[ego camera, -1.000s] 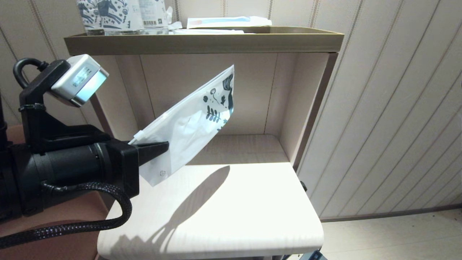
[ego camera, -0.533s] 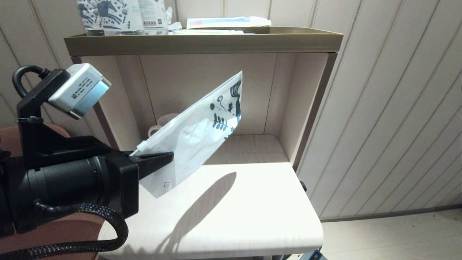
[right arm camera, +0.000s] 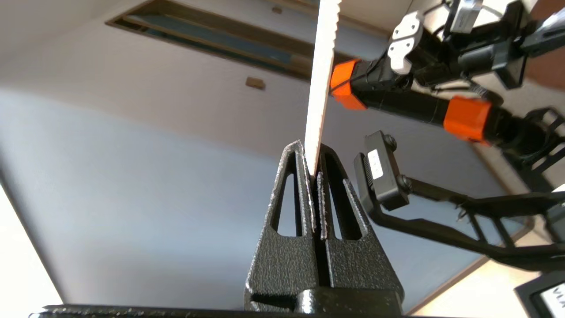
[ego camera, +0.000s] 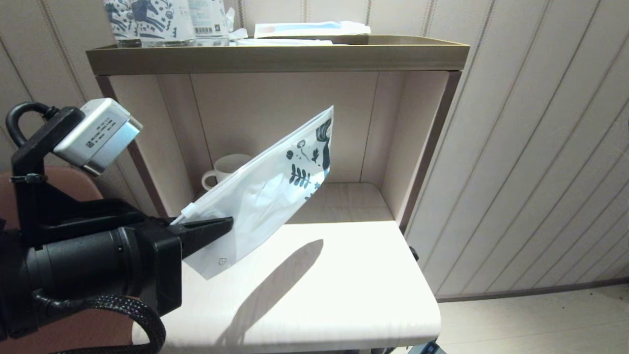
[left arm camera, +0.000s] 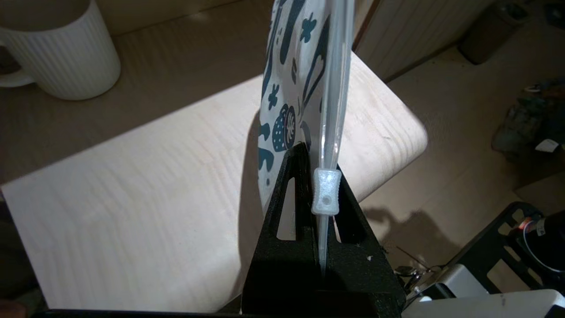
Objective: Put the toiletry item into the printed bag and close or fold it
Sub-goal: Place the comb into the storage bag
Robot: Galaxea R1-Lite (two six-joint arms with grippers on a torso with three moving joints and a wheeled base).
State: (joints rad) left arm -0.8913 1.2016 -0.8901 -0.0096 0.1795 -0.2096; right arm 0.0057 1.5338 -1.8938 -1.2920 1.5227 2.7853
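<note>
left claw (ego camera: 223, 227): right up front on the left side, clamped tight on the zip edge of the printed bag (ego camera: 268, 189), holding it up off the worktop (ego camera: 344, 295)

zip slider (left arm camera: 326, 192): little white one, sitting right at the claw's fingertips in the left wrist view, with the clear zip track running away from it

printed bag: in the air, tilted, gripped corner low and the end with the dark-blue leaves and flowers pointing up toward the back of the shelf unit. Not touching the worktop, just throwing a long shadow on it

right claw (right arm camera: 314, 176): not in the head view at all. Its own wrist view shows it clenched on a thin flat white strip (right arm camera: 320, 79) that stands edge-on, with a saw-tooth edge near its far end. Can't tell what the strip actually is

worktop: pale wood, rounded corners, bright light on it

mug (ego camera: 227, 169): white, ribbed, back in the open cubby behind the bag, handle to the left, standing upright

top tray (ego camera: 275, 56): olive-brown rim above the cubby, with a blue-and-white horse-pattern package (ego camera: 147, 19) at the left and flat white packets (ego camera: 309, 29) beside it
</note>
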